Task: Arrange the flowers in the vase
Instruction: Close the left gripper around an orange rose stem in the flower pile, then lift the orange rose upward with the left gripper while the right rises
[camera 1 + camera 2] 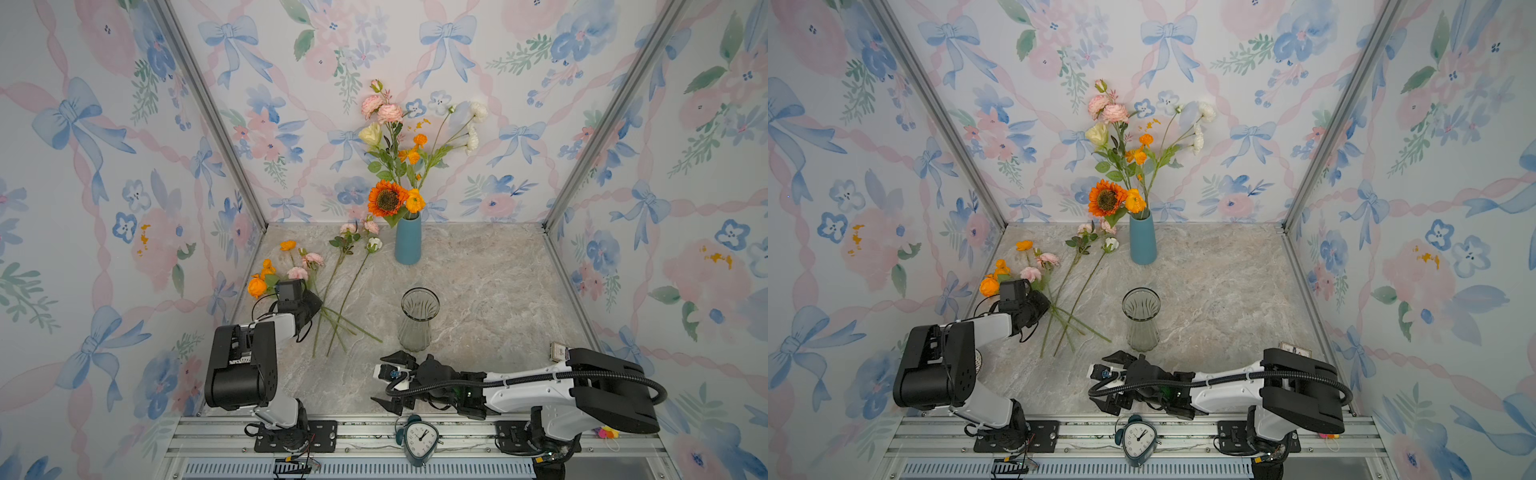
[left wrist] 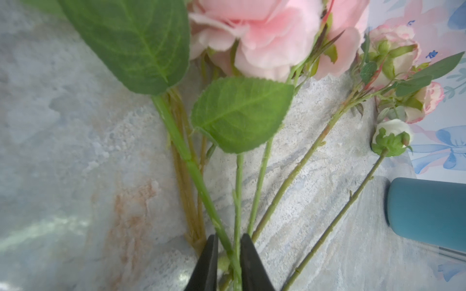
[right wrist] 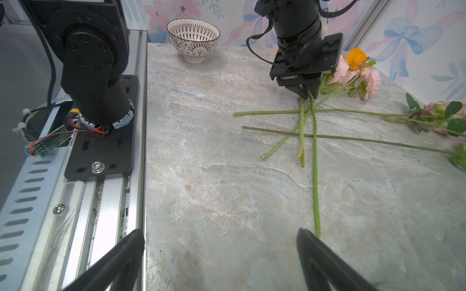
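Observation:
Several loose flowers (image 1: 344, 291) lie fanned out on the marble table's left half: orange poppies (image 1: 257, 286), pink peonies (image 1: 298, 273) and a white bud (image 1: 374, 244), their stems crossing. My left gripper (image 2: 229, 241) is down over that crossing, its jaws part open around a leafy green stem; the right wrist view shows it (image 3: 308, 94) reaching down to the stems from above. A clear glass vase (image 1: 419, 320) stands empty mid-table. Behind it a blue vase (image 1: 408, 241) holds a tall bouquet with a sunflower (image 1: 387, 198). My right gripper (image 3: 221, 233) hovers open and empty near the front edge.
A patterned bowl (image 3: 193, 40) sits at the front left corner beside the left arm's base. A teal alarm clock (image 1: 420, 439) stands on the front rail. A small box (image 1: 559, 352) lies at the right edge. Floral wallpaper walls close in three sides.

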`<move>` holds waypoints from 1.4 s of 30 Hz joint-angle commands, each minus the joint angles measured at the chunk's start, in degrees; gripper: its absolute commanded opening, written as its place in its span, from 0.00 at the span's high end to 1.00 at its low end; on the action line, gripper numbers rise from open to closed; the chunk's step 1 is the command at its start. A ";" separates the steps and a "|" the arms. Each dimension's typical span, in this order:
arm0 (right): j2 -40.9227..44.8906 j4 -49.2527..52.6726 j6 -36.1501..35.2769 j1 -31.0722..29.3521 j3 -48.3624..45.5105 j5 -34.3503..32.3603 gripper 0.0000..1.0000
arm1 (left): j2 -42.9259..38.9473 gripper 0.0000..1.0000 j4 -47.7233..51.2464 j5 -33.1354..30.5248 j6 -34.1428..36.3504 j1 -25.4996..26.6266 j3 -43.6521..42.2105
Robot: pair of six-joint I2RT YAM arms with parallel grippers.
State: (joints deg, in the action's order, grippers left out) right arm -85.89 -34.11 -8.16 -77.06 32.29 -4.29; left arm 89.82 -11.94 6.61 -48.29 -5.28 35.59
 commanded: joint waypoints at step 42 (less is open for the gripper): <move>14.82 -0.87 -3.61 1.24 -5.69 -2.47 0.03 | -33.81 1.00 3.17 -5.82 7.78 2.91 -3.13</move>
State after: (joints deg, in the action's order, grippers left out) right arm -74.74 -34.17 -10.39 -76.40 28.32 -6.07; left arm 61.04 -9.06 3.40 -46.50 -4.03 32.16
